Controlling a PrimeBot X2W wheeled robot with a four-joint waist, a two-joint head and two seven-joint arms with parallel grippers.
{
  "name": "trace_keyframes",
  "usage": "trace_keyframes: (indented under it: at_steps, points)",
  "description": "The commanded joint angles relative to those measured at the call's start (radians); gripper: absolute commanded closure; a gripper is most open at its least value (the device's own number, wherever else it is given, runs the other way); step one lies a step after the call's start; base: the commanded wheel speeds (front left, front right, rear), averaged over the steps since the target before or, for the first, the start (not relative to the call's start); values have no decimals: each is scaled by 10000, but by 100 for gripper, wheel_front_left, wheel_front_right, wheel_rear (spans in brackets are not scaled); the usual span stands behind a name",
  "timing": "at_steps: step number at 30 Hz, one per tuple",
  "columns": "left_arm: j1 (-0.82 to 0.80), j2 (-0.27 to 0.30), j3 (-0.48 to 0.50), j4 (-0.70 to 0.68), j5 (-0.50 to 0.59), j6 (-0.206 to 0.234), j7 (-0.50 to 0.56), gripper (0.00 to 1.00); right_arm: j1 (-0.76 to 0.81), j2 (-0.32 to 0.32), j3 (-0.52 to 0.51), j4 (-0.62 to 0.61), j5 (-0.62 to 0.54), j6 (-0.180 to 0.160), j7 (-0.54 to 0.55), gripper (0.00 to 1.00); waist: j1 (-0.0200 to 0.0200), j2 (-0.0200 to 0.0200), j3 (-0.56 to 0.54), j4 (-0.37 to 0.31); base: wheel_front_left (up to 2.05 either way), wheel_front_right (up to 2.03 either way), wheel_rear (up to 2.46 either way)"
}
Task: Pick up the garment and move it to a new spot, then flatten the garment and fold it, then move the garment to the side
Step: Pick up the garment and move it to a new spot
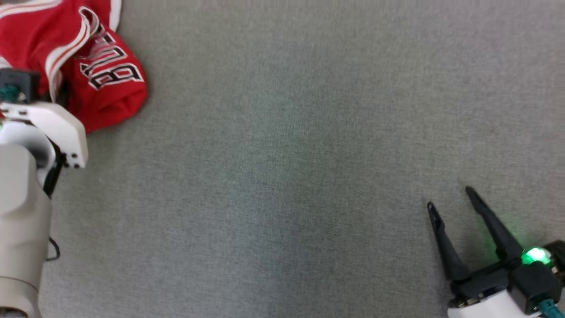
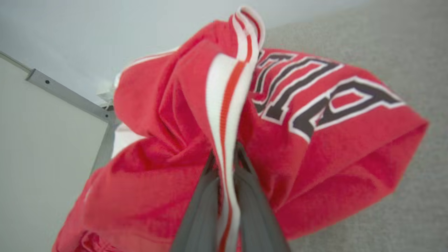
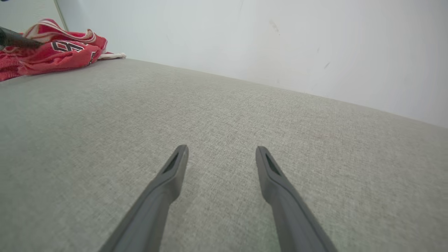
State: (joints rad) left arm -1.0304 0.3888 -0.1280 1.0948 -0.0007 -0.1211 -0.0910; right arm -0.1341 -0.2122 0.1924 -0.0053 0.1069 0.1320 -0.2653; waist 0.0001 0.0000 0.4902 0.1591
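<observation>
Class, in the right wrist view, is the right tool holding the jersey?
No: the right tool stands open and empty, with the jersey lying far off.

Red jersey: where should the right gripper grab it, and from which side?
Likely the bulging folded edge of the jersey below the black lettering, approached from the robot's right: it lies free and nearest the right gripper, while the left gripper pinches the striped trim.

A grey woven-fabric surface (image 1: 282, 176) is laid out flat, with a fine, even weave shown throughout. A crumpled red garment (image 1: 106, 84), trimmed in white and lettered in black, is heaped on it at the far left corner.
</observation>
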Motion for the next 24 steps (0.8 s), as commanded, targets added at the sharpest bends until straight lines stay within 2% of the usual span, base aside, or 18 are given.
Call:
trace_keyframes:
  at_steps: [1, 8, 12, 14, 19, 24]
  points:
    - [-292, 140, 36, -75, -13, 101, -291, 100, 290, 97, 24, 160, 75, -24, 12, 0, -1, 0, -531, -76, 0, 0, 0]
    - [-1024, 366, -92, -539, -203, 15, -809, 100, 823, 621, 204, 503, 314, -24, 11, 0, -1, 0, -2430, -367, 0, 0, 0]
    - [-1366, 322, -324, -1055, -469, -75, -514, 100, 1188, 857, 233, 609, 423, -24, 11, 0, -1, 0, -3436, -675, 0, 0, 0]
    - [-1462, 197, -554, -1451, -660, -77, -256, 100, 1361, 951, 225, 636, 469, -24, 11, 0, -1, 0, -3859, -845, 0, 0, 0]
    - [-1045, -62, -1752, -3104, -2061, -74, 991, 100, 1785, 1086, 78, 606, 550, -24, 11, 0, -1, 0, -4650, -1270, 0, 0, 0]
    - [-227, 449, -2986, -5947, -3858, -77, 2517, 100, 2082, 1190, -23, 539, 568, -24, 11, 0, -1, 0, -4989, -1807, 0, 0, 0]
